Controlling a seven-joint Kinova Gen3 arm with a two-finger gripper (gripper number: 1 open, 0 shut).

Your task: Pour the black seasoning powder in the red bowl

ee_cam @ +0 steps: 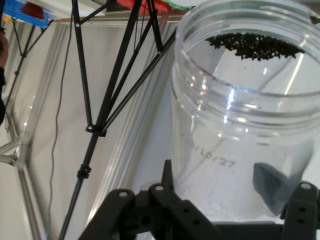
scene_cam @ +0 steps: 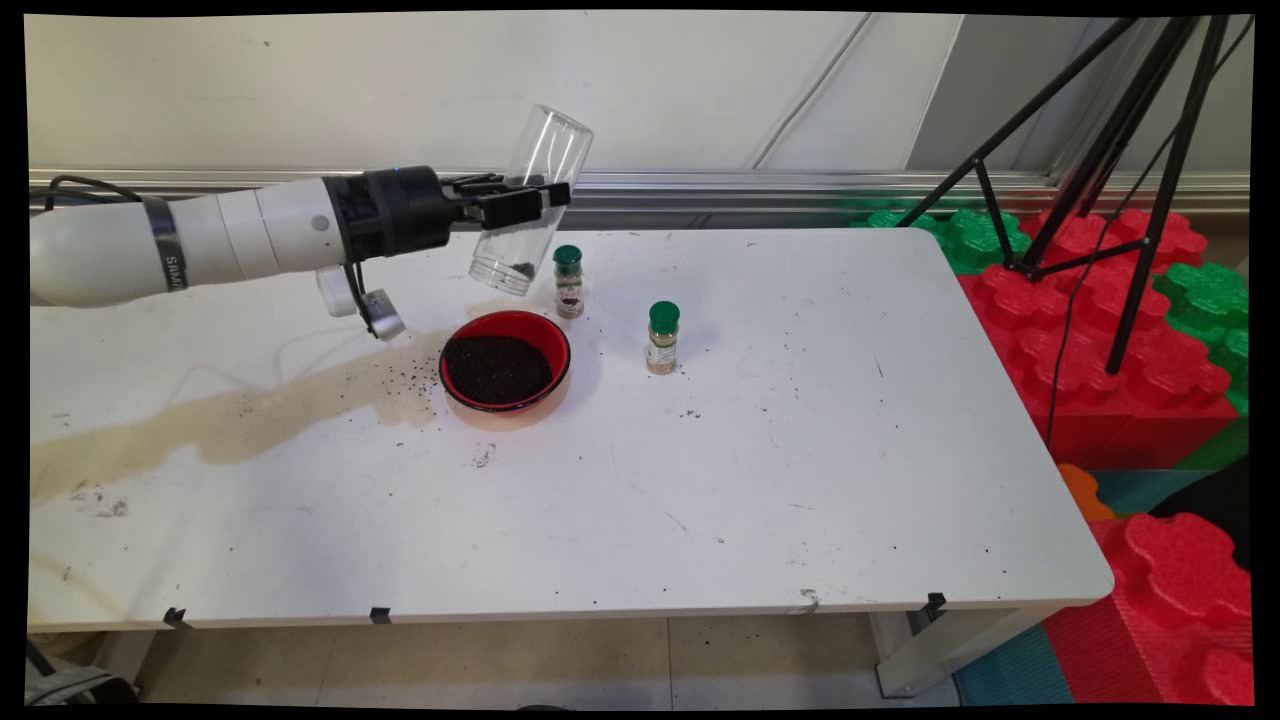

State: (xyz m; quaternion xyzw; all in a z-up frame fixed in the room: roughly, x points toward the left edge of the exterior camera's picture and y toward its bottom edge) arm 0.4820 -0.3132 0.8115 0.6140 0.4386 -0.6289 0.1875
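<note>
Clear jar, tilted mouth-down above red bowl of dark grains, just left of middle on stained white table beside 2 green-capped bottles, clamped in gripper; black tripod far right.

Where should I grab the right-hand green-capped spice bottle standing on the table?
Grip the right-hand green-capped spice bottle across its narrow body just under the cap, coming from above or its open right side: it stands upright, clear of the red bowl.
</note>
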